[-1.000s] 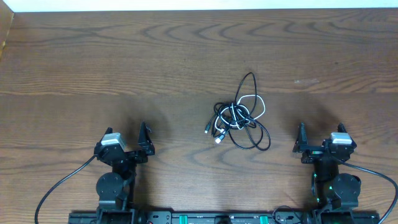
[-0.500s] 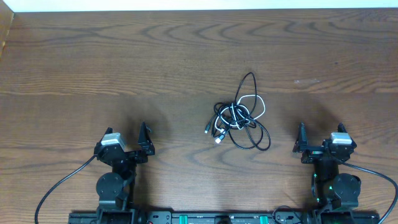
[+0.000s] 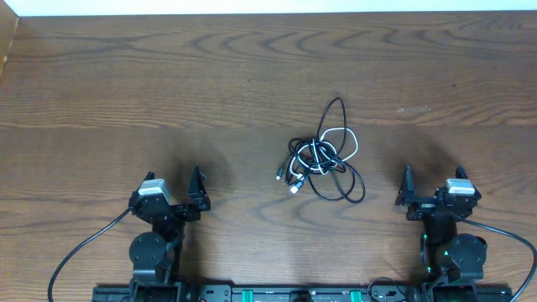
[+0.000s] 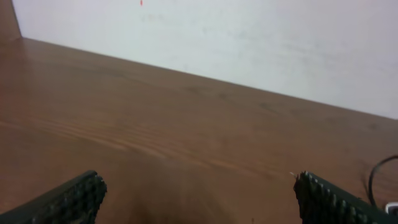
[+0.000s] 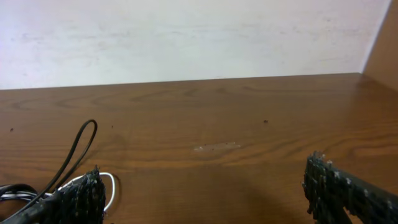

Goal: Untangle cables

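Note:
The cables (image 3: 323, 159) lie in one tangled bundle of thin black and white cords at the table's middle, with a black loop reaching toward the far side. My left gripper (image 3: 174, 189) rests near the front edge, well left of the bundle, open and empty. My right gripper (image 3: 432, 189) sits to the bundle's lower right, also open and empty. In the left wrist view the left gripper (image 4: 199, 193) shows bare wood between its pads, and a bit of cable (image 4: 376, 171) peeks in at the right. In the right wrist view the right gripper (image 5: 205, 186) has the cables (image 5: 81, 146) just behind its left pad.
The wooden table (image 3: 126, 84) runs back to a white wall (image 5: 186, 37). Thick black arm cables (image 3: 80, 252) trail at the front left and front right. The arm bases (image 3: 268, 294) stand along the front edge.

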Tool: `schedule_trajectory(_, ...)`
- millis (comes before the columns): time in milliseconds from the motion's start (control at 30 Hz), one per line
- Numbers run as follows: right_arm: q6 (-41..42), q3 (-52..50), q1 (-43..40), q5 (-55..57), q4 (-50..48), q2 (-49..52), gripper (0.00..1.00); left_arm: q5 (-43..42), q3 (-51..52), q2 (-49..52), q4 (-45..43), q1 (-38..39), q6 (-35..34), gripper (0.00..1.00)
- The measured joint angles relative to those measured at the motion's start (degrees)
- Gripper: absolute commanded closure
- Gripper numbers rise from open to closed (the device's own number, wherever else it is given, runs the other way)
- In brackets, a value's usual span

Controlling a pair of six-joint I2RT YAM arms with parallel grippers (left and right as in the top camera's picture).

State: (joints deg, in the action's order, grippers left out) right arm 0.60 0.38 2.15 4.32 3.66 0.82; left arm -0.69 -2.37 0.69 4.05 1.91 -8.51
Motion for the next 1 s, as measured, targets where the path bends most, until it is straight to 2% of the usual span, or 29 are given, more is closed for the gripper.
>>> schedule_trajectory(200, 0.00, 0.00, 0.00, 0.00, 0.00, 0.00, 0.01, -0.11, -2.86, 3.08, 6.16, 0.00, 0.00, 0.02)
schedule_trajectory(467, 0.00, -0.02, 0.00, 0.00, 0.00, 0.00, 0.01, -0.11, -9.44, 11.17, 7.30, 0.00, 0.02, 0.02)
schedule_trajectory(1000, 0.00, -0.02, 0.00, 0.00, 0.00, 0.00, 0.01, -0.31, -23.93, 27.63, 18.43, 0.00, 0.00, 0.02)
